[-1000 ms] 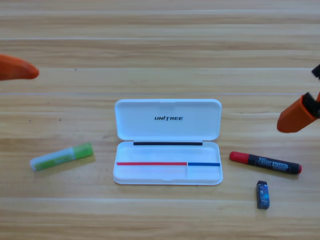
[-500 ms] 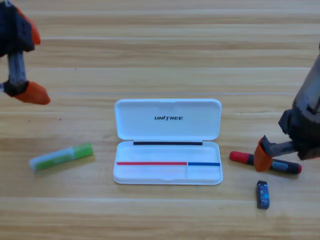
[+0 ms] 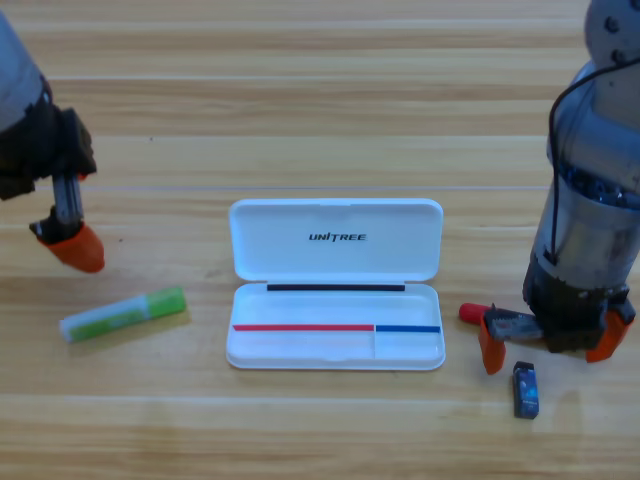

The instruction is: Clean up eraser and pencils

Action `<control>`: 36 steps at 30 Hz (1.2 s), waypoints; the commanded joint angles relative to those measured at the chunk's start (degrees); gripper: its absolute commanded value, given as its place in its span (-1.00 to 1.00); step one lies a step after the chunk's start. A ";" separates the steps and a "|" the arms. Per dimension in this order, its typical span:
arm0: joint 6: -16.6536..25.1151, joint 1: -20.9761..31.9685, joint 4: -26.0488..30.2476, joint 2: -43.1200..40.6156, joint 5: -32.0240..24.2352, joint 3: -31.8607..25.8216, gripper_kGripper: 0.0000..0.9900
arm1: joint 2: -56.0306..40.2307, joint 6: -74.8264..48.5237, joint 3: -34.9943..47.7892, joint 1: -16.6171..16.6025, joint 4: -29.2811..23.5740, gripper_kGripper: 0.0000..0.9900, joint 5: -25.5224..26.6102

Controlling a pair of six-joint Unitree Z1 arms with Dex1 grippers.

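Right hand (image 3: 548, 345) hangs low over the red-capped marker (image 3: 472, 313), its orange jaws spread to either side of the barrel, so only the red cap end shows. Just below it lies the eraser (image 3: 526, 389), a small dark blue-black block with a pale label, lying clear of the hand on the worktop (image 3: 320, 100). Left hand (image 3: 72, 245) hovers above the green pen (image 3: 122, 314); one orange jaw tip shows, so I cannot tell whether it is spread. That pen is light green with a whitish end and lies slanted, left of the white case (image 3: 336, 283). Its lid stands open, and neither pen nor eraser lies in the tray.
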 commanded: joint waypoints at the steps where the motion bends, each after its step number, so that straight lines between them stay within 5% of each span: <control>1: 1.64 3.41 -2.57 3.62 -2.14 3.87 0.93 | 4.12 1.83 0.46 -1.56 -0.70 0.86 3.29; 12: 2.52 4.29 -12.24 5.47 -3.63 13.28 0.98 | 5.44 3.86 1.43 -1.56 -1.05 0.83 4.78; 26: 2.61 4.38 -14.88 11.27 -3.19 13.10 0.98 | 6.40 4.73 2.84 -1.56 -1.32 0.62 6.10; 30: 2.61 4.38 -16.19 12.50 -3.19 13.19 0.98 | 6.58 4.12 3.36 -1.65 -1.58 0.30 6.89; 36: 2.43 4.73 -17.86 14.61 -3.19 13.19 0.98 | 6.58 2.71 4.51 -1.91 -3.60 -0.64 6.98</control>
